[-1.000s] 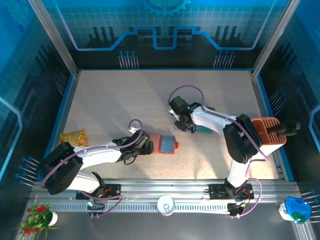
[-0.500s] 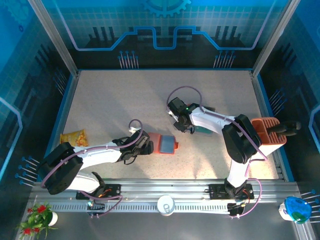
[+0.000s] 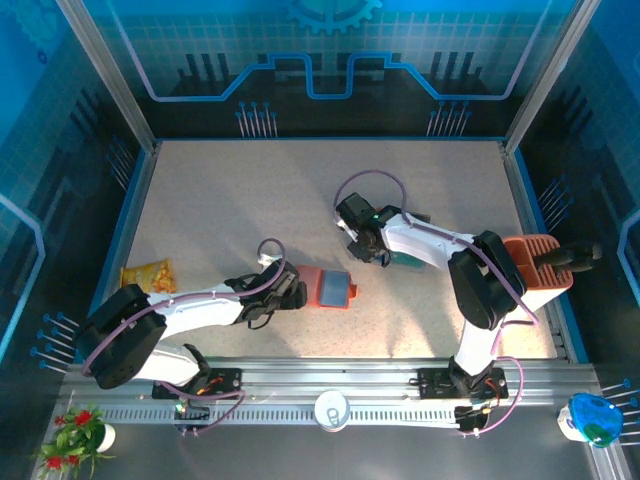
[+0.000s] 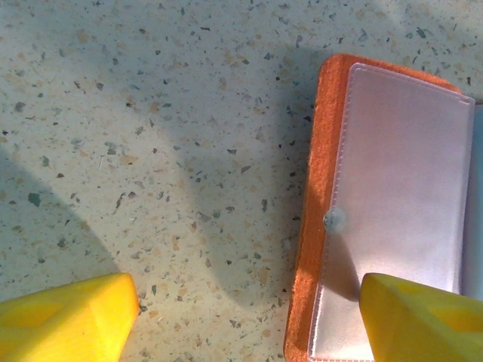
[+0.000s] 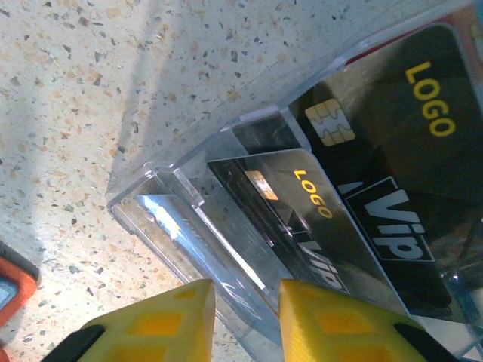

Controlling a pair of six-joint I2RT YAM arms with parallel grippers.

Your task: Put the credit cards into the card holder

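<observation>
Picking a card looks like the step in hand. The right pincer [image 5: 245, 298] hangs low over a clear case [image 5: 170, 200] of dark credit cards [image 5: 377, 173], lying beyond and right of the open card holder [image 3: 327, 288]. Its fingers sit close together at the case's edge; I cannot tell whether they clamp anything. The left pincer [image 4: 245, 302], spread wide, straddles the holder's edge on the counter [image 4: 151, 151]. Next, one card needs lifting clear.

Card holder [image 3: 332, 288] lies open on surface [image 3: 250, 200], centre-front. Credit cards [image 5: 392, 166] sit in clear case [image 5: 173, 204], behind and right of it. Snack packet [image 3: 148, 275] far left; slotted bin [image 3: 520, 250] far right.
</observation>
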